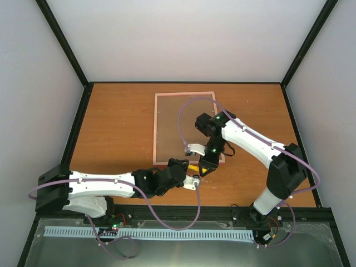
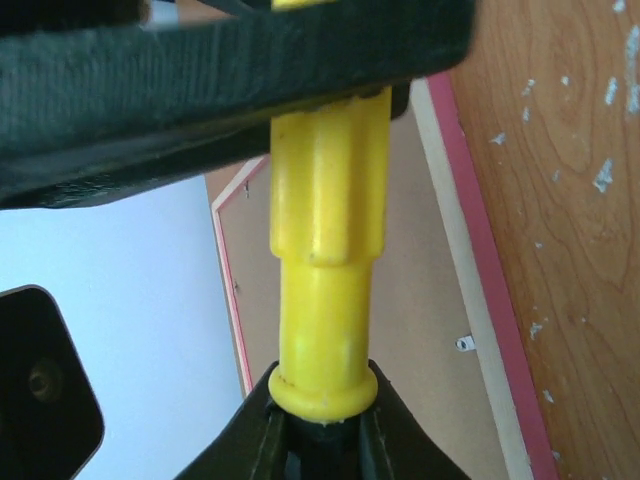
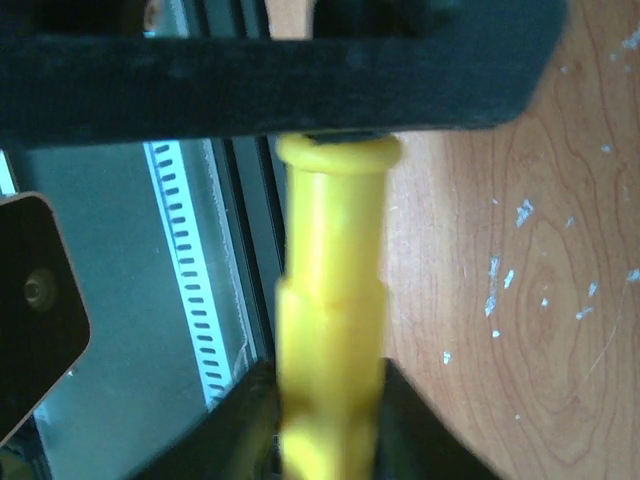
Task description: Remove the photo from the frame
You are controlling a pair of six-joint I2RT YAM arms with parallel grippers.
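The left arm's jaws seem closed on one screwdriver (image 2: 325,290), the right arm's opening around it — if either pulls early, it may slip. It could drop on the frame (image 1: 172,122) — not yet fully opened.

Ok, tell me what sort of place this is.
Probably a robotics lab test cell: two robot arms bolted at the near edge of a wooden table, plain white walls on black posts closing it in, and a slotted cable duct along the front.
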